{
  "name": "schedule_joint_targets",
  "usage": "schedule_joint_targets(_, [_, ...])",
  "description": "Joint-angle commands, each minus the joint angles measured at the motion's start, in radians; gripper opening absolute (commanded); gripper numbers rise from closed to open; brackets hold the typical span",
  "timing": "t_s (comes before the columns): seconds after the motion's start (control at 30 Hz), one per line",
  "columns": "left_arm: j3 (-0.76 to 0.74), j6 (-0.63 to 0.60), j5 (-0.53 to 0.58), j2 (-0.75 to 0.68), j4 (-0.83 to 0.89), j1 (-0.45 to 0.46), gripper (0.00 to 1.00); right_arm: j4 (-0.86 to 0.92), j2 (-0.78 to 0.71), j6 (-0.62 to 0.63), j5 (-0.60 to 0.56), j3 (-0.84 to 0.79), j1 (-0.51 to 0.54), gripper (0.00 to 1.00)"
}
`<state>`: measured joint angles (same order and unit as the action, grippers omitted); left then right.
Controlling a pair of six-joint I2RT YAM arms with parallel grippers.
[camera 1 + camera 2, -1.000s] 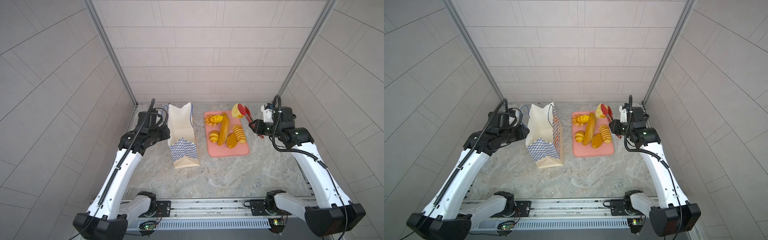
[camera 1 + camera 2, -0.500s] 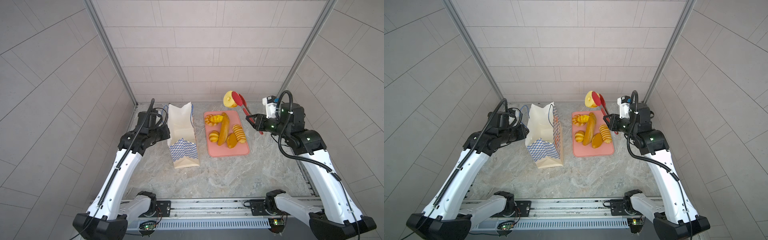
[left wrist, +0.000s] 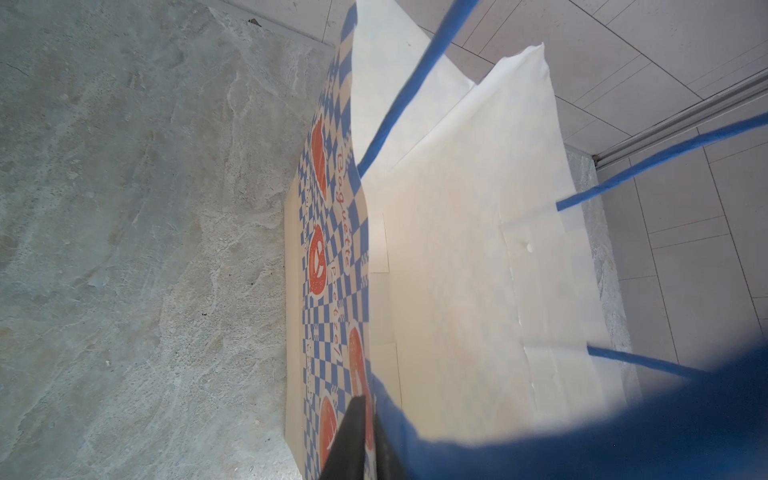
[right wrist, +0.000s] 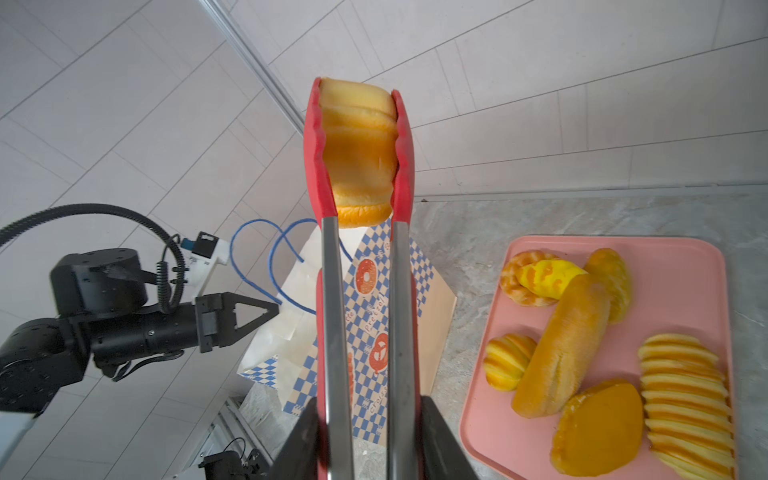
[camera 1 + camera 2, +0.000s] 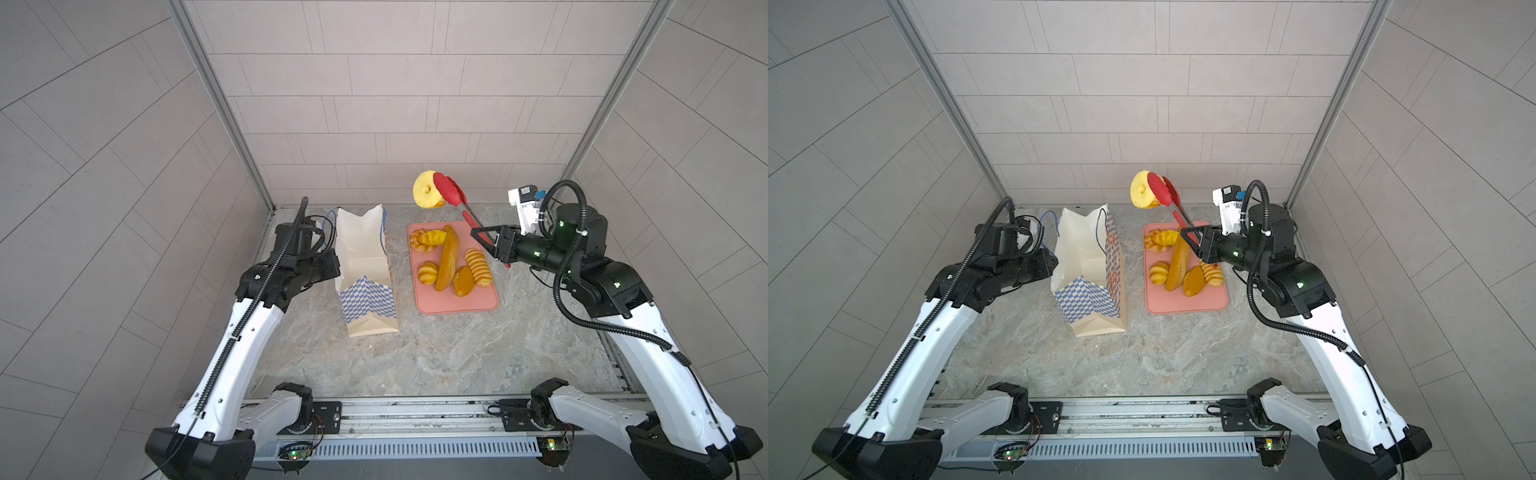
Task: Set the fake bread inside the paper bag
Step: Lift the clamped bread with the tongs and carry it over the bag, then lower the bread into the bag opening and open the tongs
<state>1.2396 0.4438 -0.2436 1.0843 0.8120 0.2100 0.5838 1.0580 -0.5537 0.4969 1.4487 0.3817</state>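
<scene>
Tongs clamped in right gripper, squeezing ring doughnut lifted clear of tray — left gripper pinched on paper bag rim; other fake bread on tray.

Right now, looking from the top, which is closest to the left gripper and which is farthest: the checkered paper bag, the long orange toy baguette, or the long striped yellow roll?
1. Checkered paper bag: right at the left gripper, which pinches its edge.
2. Long orange toy baguette: middle of the flat pink tray.
3. Long striped yellow roll: the tray's right side, farthest.
</scene>
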Motion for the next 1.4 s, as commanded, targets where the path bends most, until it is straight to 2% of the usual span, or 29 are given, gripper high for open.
schedule_joint_targets(0.0, [-0.006,0.007,-0.003,-0.02,-0.015,0.003,0.14,-0.113,-0.019,-0.02,0.013,0.057,0.053,0.35])
schedule_joint_targets(0.27, [-0.021,0.019,-0.005,-0.023,-0.027,0.003,0.14,-0.11,0.04,0.008,-0.069,0.106,0.196,0.35])
schedule_joint_targets(0.63, [-0.03,0.026,-0.006,-0.026,-0.038,0.003,0.14,-0.015,0.158,0.125,-0.283,0.225,0.414,0.34])
schedule_joint_targets(1.0, [-0.037,0.031,-0.003,-0.033,-0.046,0.003,0.13,0.033,0.219,0.159,-0.392,0.243,0.485,0.32])
schedule_joint_targets(1.37, [-0.043,0.041,-0.005,-0.038,-0.054,0.003,0.13,0.054,0.268,0.182,-0.421,0.243,0.519,0.31])
